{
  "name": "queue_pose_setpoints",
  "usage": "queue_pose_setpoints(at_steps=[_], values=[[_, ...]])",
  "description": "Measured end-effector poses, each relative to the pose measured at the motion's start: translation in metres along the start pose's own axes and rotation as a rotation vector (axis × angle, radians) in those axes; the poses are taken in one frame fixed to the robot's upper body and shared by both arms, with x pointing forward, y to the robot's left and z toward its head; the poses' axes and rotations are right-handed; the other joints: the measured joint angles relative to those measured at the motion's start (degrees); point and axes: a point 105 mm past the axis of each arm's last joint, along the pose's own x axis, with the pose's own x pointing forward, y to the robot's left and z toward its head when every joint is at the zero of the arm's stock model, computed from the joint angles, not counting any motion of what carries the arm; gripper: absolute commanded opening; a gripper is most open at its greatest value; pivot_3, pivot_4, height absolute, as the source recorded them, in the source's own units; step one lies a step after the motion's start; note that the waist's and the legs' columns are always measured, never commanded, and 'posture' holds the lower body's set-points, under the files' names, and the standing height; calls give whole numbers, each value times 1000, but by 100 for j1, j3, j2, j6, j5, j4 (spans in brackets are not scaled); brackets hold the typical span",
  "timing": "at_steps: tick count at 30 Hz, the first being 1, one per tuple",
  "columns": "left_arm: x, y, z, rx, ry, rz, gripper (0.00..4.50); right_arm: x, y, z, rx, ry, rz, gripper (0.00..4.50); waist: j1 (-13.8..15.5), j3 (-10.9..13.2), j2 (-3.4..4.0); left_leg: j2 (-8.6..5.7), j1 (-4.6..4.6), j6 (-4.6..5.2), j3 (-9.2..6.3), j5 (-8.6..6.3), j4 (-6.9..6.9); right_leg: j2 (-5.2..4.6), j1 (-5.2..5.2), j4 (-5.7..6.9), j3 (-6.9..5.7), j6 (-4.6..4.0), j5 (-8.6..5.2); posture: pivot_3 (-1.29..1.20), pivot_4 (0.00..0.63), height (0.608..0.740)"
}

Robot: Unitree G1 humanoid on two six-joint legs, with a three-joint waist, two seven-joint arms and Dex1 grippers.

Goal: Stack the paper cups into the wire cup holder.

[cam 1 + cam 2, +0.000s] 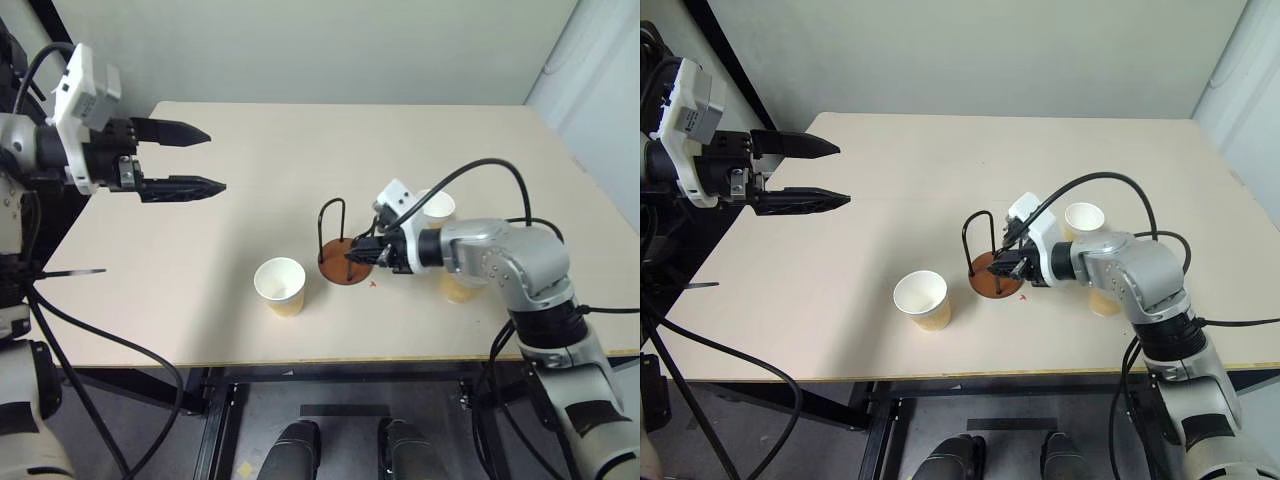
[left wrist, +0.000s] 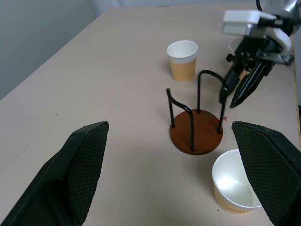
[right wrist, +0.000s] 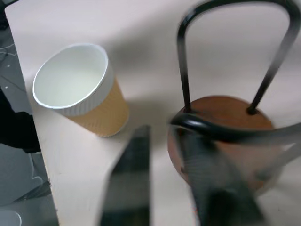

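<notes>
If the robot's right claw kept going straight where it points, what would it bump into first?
Probably the wire cup holder: the right gripper already sits at its near wire loop, jaws partly open, pointing across the brown base. Beyond it, a paper cup stands a little off that line.

Left arm raised at left, wrist bent inward; left gripper (image 1: 200, 158) points toward right, slightly down, both black fingers spread wide, nothing between them. Right arm reaches forward and inward, elbow bent, wrist angled down; right gripper (image 1: 356, 254) points left and downward, low over table, fingers slightly apart at wire loop of cup holder (image 1: 344, 262).
</notes>
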Motion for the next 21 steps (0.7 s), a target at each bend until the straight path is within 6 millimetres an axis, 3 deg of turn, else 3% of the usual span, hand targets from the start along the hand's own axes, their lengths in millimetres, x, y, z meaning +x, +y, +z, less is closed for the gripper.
queue_pose_setpoints(at_steps=[16, 21], values=[[-1, 0, -2, -4, 8, 6, 4500, 4, 7, 2, -14, -25, -28, 26, 0, -6, -9, 5, 6, -30, -21, 7, -1, 21, 1, 3, 2, -23, 11, 0, 150, 740], [-2, 0, -3, -10, 12, 3, 4500, -29, -8, -2, -89, 29, 4, 26, 54, -7, -12, 4, -7, -35, -23, 5, -4, 20, -1, -8, 1, -41, 2, 0, 150, 740]])
